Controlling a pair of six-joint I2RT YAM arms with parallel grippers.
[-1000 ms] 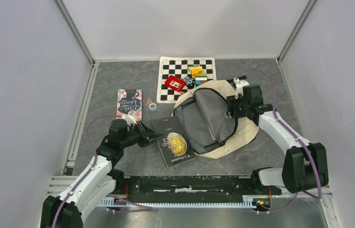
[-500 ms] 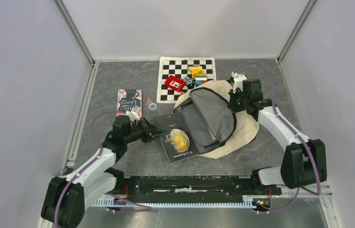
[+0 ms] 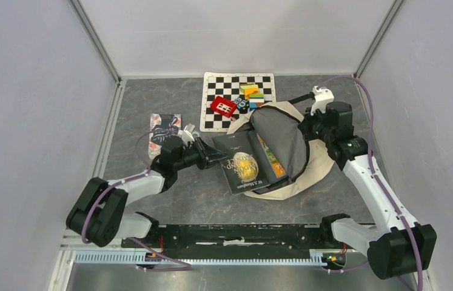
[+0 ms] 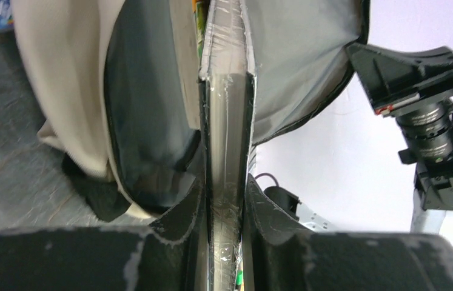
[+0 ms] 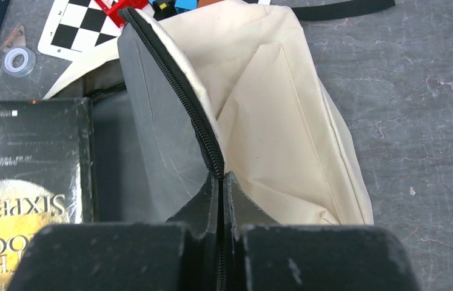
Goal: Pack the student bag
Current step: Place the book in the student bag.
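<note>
The student bag (image 3: 318, 165) lies at centre right, cream outside, its grey lining (image 3: 279, 134) lifted up as a flap. My right gripper (image 3: 304, 130) is shut on the bag's black zipper edge (image 5: 175, 79), with its jaws (image 5: 219, 182) pinching that edge and holding the mouth open. A black book with a yellow moon on its cover (image 3: 245, 167) lies half inside the bag's mouth. My left gripper (image 3: 213, 157) is shut on the book's near-left edge. In the left wrist view the book's wrapped edge (image 4: 224, 151) runs between the fingers of that gripper (image 4: 224, 212) into the bag (image 4: 66, 91).
A checkered mat (image 3: 218, 119) behind the bag carries a red toy (image 3: 223, 106) and coloured blocks (image 3: 251, 94). A second book (image 3: 162, 127) lies at the left, behind my left arm. A small tape ring (image 5: 19, 59) sits near the mat. A colourful item (image 3: 270, 159) shows inside the bag.
My left gripper has carried the black book right and away, partly into the bag's mouth. My right gripper has shut on the zipper edge and pulled the flap up.
</note>
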